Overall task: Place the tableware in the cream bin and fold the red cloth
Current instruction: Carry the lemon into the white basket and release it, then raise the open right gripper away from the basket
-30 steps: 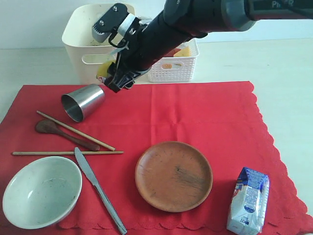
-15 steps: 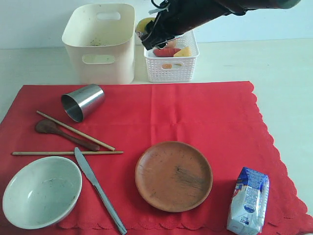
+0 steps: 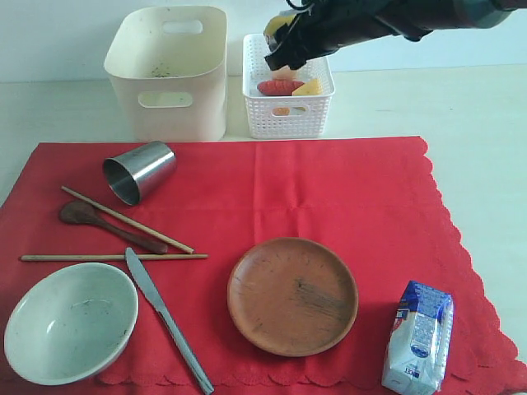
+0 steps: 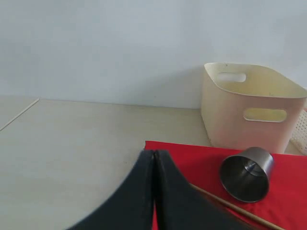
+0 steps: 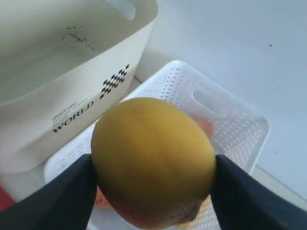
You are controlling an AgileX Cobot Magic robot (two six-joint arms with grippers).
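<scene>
Cup (image 3: pixel 139 171) lies sideways on cloth (image 3: pixel 346 189): rigid steel, likely slippery; grip across its rim. Right gripper (image 5: pixel 152 194) pinches yellow-orange fruit over basket (image 5: pixel 230 129); left gripper (image 4: pixel 154 158) is pressed together.

Shiny steel cup (image 3: pixel 140 170), matt wooden plate (image 3: pixel 292 295), smooth cream plastic bin (image 3: pixel 169 74), soft red cloth (image 3: pixel 346 197)

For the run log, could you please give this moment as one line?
right hand: grips yellow-orange fruit above white basket | left hand: shut, empty | tableware: on red cloth
</scene>
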